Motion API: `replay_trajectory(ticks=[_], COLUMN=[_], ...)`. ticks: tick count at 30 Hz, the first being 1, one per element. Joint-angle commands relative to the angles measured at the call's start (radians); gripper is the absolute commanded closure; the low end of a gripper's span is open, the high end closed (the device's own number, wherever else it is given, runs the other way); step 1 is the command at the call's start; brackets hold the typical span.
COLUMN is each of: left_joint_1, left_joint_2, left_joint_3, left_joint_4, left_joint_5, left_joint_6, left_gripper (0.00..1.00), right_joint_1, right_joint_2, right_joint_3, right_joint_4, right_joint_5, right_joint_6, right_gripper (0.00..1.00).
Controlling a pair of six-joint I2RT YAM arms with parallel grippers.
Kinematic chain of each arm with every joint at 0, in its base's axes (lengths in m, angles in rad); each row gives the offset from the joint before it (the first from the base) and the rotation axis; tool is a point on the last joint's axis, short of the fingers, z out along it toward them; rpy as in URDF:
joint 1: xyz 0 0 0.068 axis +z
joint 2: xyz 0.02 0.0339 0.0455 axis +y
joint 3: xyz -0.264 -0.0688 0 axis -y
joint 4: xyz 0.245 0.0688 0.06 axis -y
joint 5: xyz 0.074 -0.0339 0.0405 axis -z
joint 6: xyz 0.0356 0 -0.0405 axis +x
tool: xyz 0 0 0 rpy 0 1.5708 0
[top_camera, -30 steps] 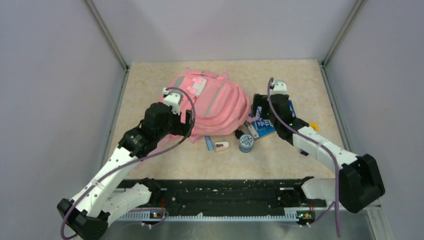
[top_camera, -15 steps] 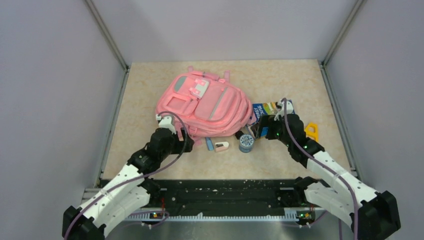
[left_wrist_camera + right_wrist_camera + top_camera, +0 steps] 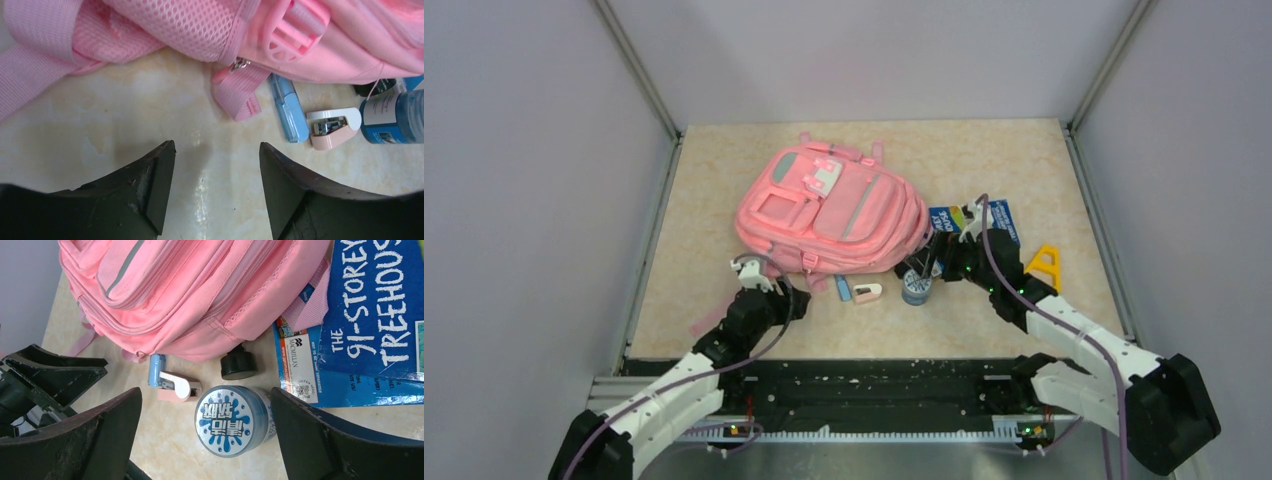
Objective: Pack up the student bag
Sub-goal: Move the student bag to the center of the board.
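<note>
The pink backpack (image 3: pixel 829 210) is laid flat at the centre of the table (image 3: pixel 714 170), pockets up. A stapler (image 3: pixel 866 292) and a blue jar (image 3: pixel 915 286) are set just below it, and a book (image 3: pixel 999 215) at its right. The left gripper (image 3: pixel 216 160) is spread wide and empty at the lower left. The right gripper (image 3: pixel 205 396) is spread wide above the jar.

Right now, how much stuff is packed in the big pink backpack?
Nothing looks packed yet. The soft pink fabric backpack lies on the table with no opening showing. In hand: nothing; the left gripper and right gripper are both open and empty, the right one over the round blue jar. Left to pack: that jar, the blue paperback book, the pink-and-white stapler and the yellow triangle.
</note>
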Motion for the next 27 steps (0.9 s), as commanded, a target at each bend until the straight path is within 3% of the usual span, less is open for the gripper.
replay_trajectory(ticks=[1, 14, 19, 27], left_joint_1=[0.003, 0.017, 0.064, 0.079], left_joint_2=[0.034, 0.279, 0.410, 0.539], left_joint_3=[-0.003, 0.015, 0.042, 0.059], left_joint_4=[0.228, 0.474, 0.566, 0.647], left_joint_5=[-0.079, -0.095, -0.063, -0.029], left_joint_6=[0.026, 0.063, 0.072, 0.066], left_gripper=[0.34, 0.38, 0.50, 0.50], right_joint_1=[0.012, 0.072, 0.080, 0.081], right_joint_2=[0.004, 0.078, 0.165, 0.319], right_joint_3=[0.019, 0.031, 0.056, 0.088], right_joint_4=[0.063, 0.106, 0.198, 0.306], right_joint_5=[-0.005, 0.085, 0.090, 0.185], right_joint_6=[0.013, -0.004, 0.010, 0.069], right_gripper=[0.04, 0.04, 0.04, 0.03])
